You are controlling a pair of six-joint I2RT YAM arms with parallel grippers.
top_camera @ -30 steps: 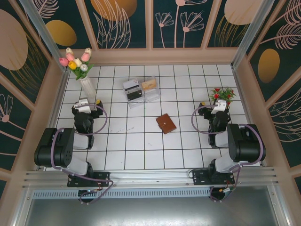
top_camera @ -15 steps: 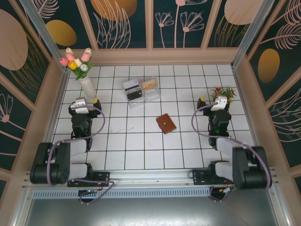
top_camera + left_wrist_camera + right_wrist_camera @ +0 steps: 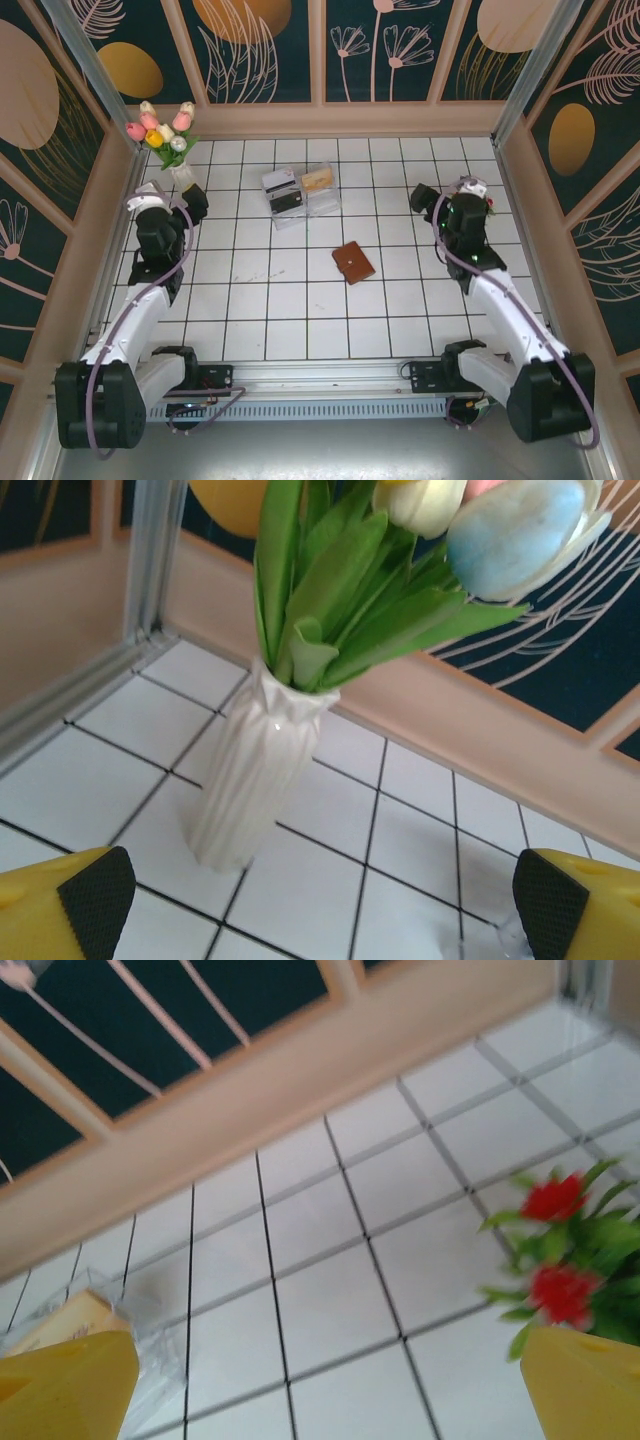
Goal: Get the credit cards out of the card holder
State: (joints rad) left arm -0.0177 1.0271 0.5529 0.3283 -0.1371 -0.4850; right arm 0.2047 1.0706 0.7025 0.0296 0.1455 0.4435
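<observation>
Right of the left gripper [image 3: 170,197] and left of the right gripper [image 3: 450,195], well apart from both, sits the card holder [image 3: 353,262], folded. Both grippers gape wide, empty; the vase [image 3: 255,770] stands just ahead of the left.

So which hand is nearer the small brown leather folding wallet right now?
Right. The right hand is right of and beyond the wallet; the left hand is farther off, by the white ribbed vase at far left.
</observation>
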